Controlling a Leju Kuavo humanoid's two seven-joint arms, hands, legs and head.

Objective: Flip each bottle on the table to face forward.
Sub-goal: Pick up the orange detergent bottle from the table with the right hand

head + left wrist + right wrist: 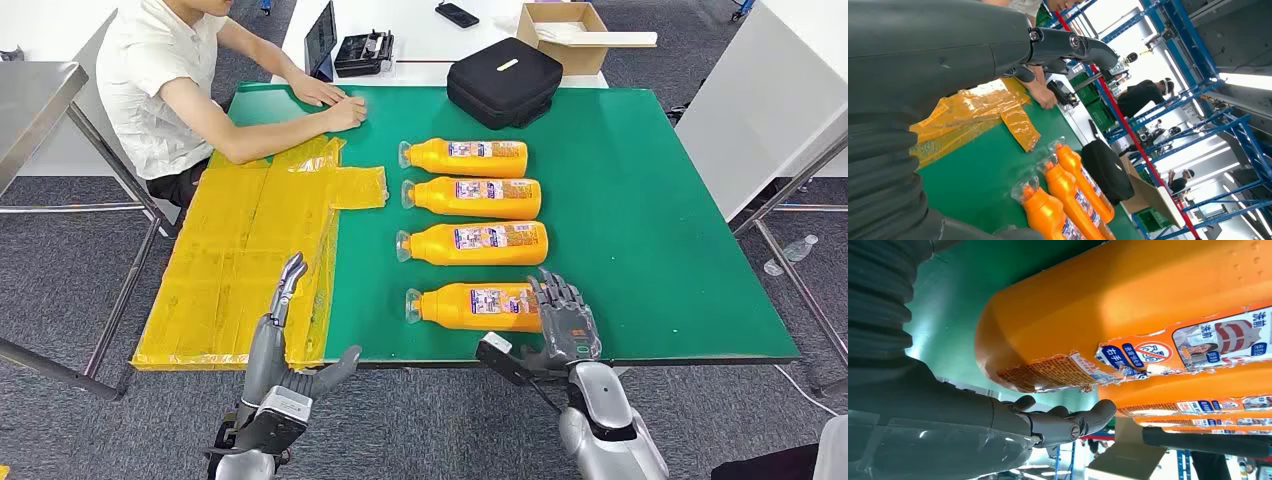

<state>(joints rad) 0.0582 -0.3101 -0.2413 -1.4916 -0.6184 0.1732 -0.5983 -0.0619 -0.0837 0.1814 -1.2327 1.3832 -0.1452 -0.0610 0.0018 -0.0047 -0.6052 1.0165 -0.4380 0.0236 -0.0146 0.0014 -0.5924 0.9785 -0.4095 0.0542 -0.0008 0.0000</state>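
The right hand (566, 318), fingers spread and holding nothing, rested at the base end of the nearest bottle (478, 305), which lay lengthwise across the green table (650, 220), cap pointing away towards the left hand (290, 345), open and farther off

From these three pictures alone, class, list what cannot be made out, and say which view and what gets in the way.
- Nearest bottle: its base end, head view, hidden behind the right hand.
- Label print on all four bottles: too small, head view.
- Left hand: mostly edge-on, head view.
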